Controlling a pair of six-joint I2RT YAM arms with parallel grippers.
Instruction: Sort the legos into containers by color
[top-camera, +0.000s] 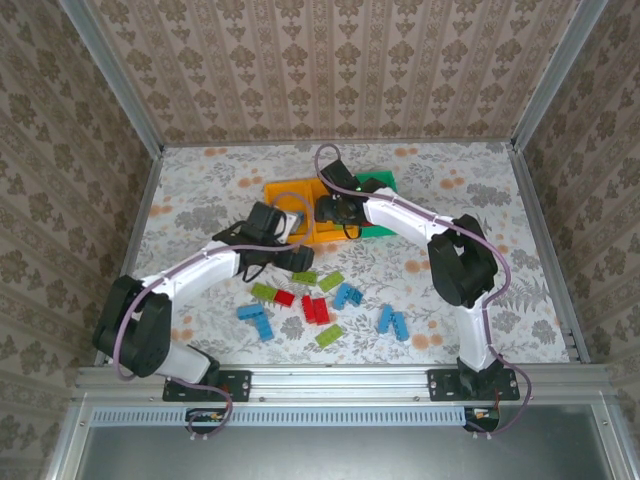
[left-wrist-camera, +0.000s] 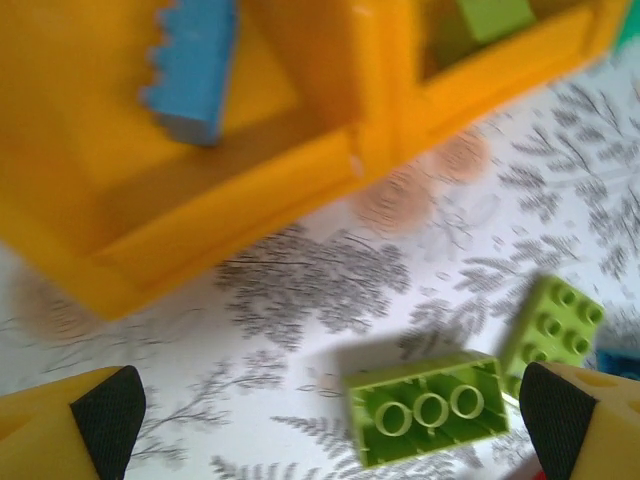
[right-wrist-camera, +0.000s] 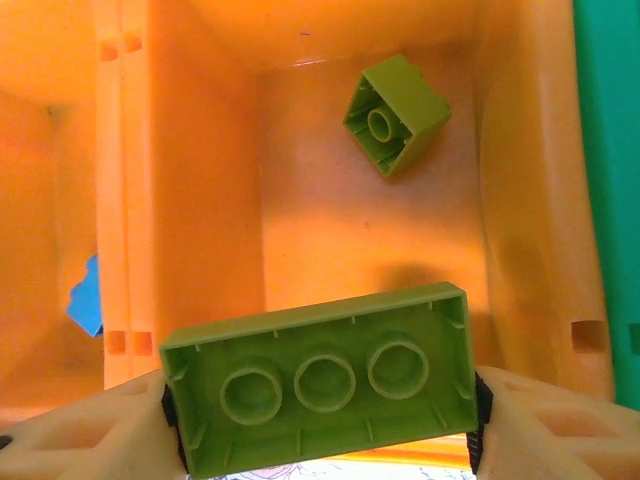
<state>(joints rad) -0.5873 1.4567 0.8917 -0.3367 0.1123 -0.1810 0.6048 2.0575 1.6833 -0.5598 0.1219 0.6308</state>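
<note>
My right gripper (right-wrist-camera: 325, 412) is letting go of a lime green lego (right-wrist-camera: 325, 380), underside toward the camera, hanging above the right orange container (right-wrist-camera: 320, 230). A small lime lego (right-wrist-camera: 395, 112) lies on that container's floor. A blue lego (right-wrist-camera: 85, 295) sits in the left orange container (left-wrist-camera: 230, 200). The green container (top-camera: 378, 188) stands to the right of both. My left gripper (left-wrist-camera: 330, 420) is open low over the table, with an upturned lime lego (left-wrist-camera: 425, 408) between its fingers, nearer the right one, and untouched. A second lime lego (left-wrist-camera: 552, 325) lies just beyond it.
Loose legos lie scattered on the flowered tabletop in front of the containers: red ones (top-camera: 315, 308), blue ones (top-camera: 255, 318) (top-camera: 392, 322) and lime ones (top-camera: 328, 335). Both arms reach in toward the middle. Patterned walls enclose the table on three sides.
</note>
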